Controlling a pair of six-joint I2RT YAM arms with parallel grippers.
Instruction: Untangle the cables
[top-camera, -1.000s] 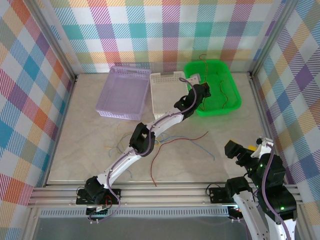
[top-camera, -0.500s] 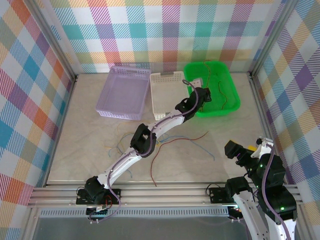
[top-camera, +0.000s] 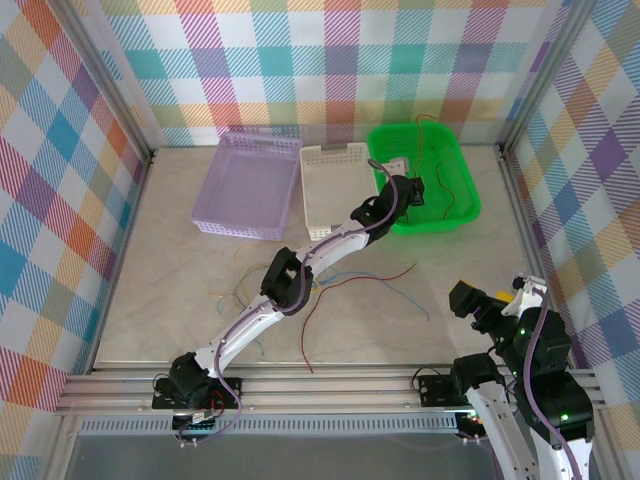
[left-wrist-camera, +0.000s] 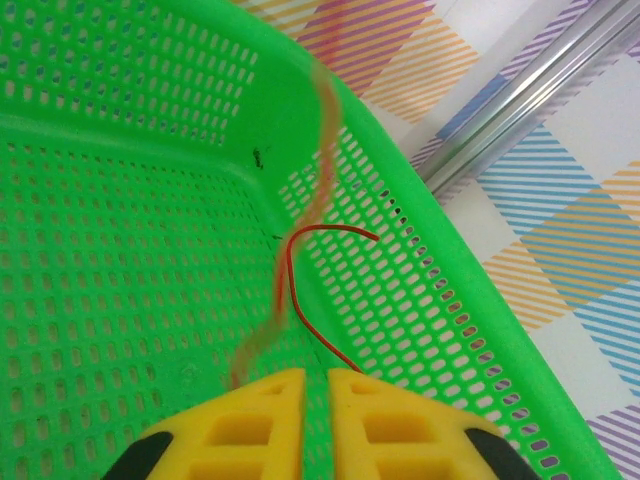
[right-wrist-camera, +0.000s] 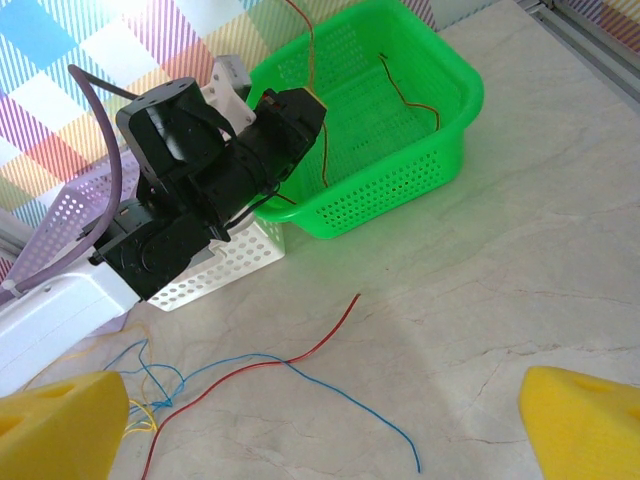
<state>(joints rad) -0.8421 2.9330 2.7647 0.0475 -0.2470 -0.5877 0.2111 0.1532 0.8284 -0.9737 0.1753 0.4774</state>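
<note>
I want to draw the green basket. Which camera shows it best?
The right wrist view: the green basket is big and nearly whole. The top external view shows it smaller. The left wrist view gives a close-up of one inside corner.

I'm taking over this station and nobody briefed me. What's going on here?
The left arm reaches across the table and its left gripper is inside the green basket, fingers nearly together. A red wire runs up from the gap between them; whether it is pinched can't be told. An orange-brown wire lies in the basket. More cables, red, blue and yellow, lie loosely tangled on the table. The right gripper hangs wide open, holding nothing.
</note>
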